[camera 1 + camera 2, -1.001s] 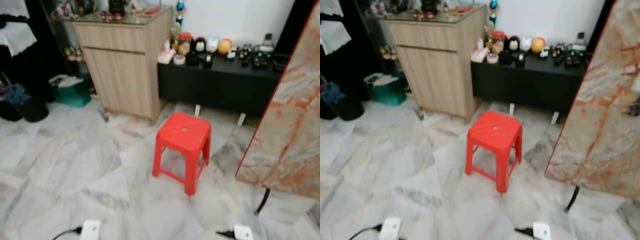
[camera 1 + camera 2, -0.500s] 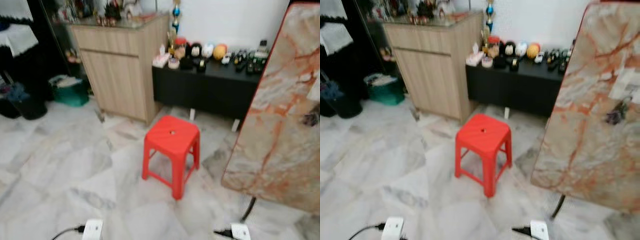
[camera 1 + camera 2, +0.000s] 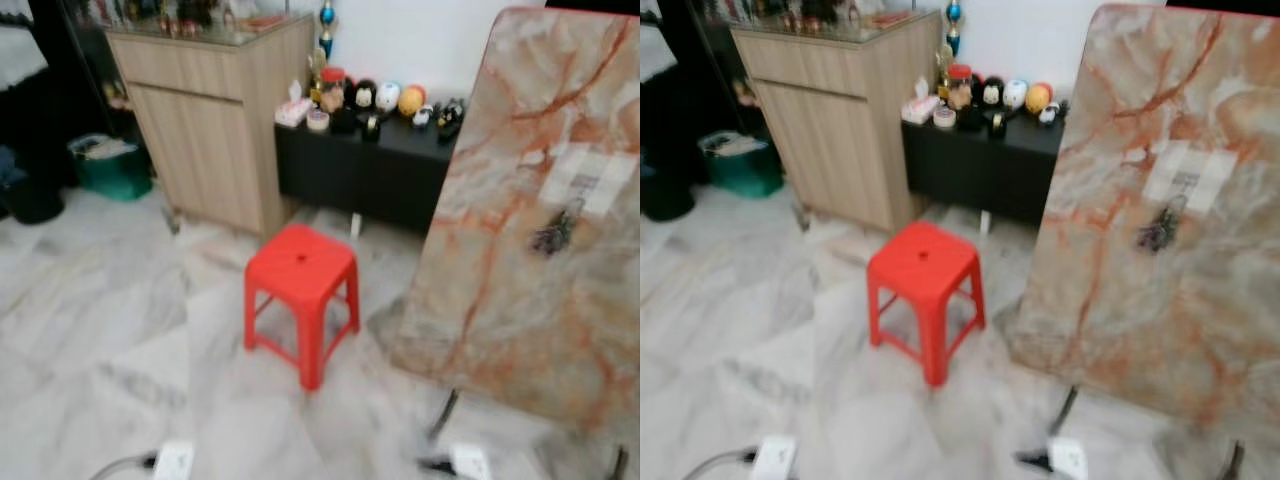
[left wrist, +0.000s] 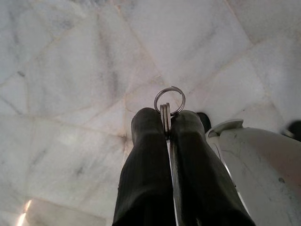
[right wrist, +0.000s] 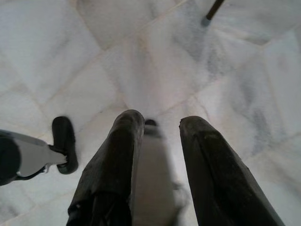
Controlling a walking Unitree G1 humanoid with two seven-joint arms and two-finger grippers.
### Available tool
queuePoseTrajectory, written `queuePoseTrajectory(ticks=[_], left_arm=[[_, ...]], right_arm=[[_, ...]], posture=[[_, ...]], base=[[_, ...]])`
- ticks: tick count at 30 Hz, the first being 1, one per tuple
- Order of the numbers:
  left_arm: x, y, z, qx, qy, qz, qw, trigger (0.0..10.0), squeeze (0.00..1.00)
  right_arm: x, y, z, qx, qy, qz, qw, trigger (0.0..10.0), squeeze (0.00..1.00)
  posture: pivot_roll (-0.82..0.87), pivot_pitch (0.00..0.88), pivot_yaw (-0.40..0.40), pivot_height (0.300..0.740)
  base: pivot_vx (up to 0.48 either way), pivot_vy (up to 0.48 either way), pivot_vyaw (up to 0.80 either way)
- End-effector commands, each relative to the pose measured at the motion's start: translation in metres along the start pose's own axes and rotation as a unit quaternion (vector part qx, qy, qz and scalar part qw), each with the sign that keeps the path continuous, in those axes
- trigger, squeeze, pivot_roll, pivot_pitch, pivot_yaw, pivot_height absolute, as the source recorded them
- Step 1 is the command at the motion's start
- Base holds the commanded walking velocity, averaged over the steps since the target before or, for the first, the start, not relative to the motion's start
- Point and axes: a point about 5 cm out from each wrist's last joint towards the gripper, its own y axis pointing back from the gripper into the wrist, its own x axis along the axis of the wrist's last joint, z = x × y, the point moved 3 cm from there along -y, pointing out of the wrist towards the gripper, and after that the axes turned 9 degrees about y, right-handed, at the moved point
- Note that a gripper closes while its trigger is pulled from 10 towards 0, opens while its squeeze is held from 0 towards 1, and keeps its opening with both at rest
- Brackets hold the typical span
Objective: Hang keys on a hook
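Pinching a silver metal key ring (image 4: 169, 100) between its two black fingers, the left gripper (image 4: 165, 123) hangs over the pale marble floor (image 4: 70, 70), the ring's loop poking out past the fingertips. The right gripper (image 5: 161, 126) points down at the same floor with its fingers spread apart and nothing between them. Ahead, a large marble-patterned board with orange veins (image 3: 530, 200) stands tilted on thin dark legs, carrying a white patch (image 3: 585, 182) with a small dark bunch (image 3: 553, 232) hanging below it, too blurred to identify. Beside the board stands a red plastic stool (image 3: 300, 280), and behind it a light wooden cabinet (image 3: 215, 120) and a low black sideboard (image 3: 360, 165) crowded with small trinkets.
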Motion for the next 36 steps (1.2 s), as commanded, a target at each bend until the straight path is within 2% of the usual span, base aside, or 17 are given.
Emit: queuePoseTrajectory(ticks=[1, 7, 10, 17, 19, 36], left_arm=[[0.001, -0.001, 0.005, -0.006, -0.001, 0.000, 1.000, 10.0, 0.00], [0.002, -0.001, 0.007, -0.009, -0.001, 0.001, 1.000, 10.0, 0.00], [0.003, -0.001, 0.009, -0.011, 0.000, 0.001, 1.000, 10.0, 0.00], [0.004, -0.001, 0.010, -0.012, 0.001, 0.002, 1.000, 10.0, 0.00], [0.003, -0.001, 0.010, -0.013, 0.002, 0.000, 1.000, 10.0, 0.00], [0.001, -0.001, 0.010, -0.017, -0.008, -0.006, 1.000, 10.0, 0.00]], right_arm=[[-0.008, 0.002, 0.010, -0.012, 0.006, -0.012, 1.000, 10.0, 0.00], [-0.005, 0.001, 0.009, -0.016, 0.004, -0.013, 1.000, 10.0, 0.00], [-0.003, 0.001, 0.007, -0.014, 0.020, -0.015, 1.000, 10.0, 0.00], [0.003, 0.000, 0.007, -0.019, -0.003, -0.006, 1.000, 10.0, 0.00], [0.002, 0.000, 0.007, -0.012, 0.007, -0.006, 1.000, 10.0, 0.00], [-0.009, 0.001, 0.009, -0.017, 0.003, -0.015, 1.000, 10.0, 0.00]], posture=[[0.02, 0.000, 0.008, 0.740], [0.01, 0.000, 0.004, 0.740], [0.02, 0.000, 0.000, 0.740], [0.02, 0.000, 0.000, 0.740], [0.02, 0.000, 0.000, 0.740], [0.01, 0.000, 0.007, 0.740]], base=[[0.000, -0.341, 0.00], [0.000, -0.340, 0.00], [0.000, -0.341, 0.00], [0.000, -0.342, 0.00], [0.000, -0.341, 0.00], [0.000, -0.342, 0.00]])
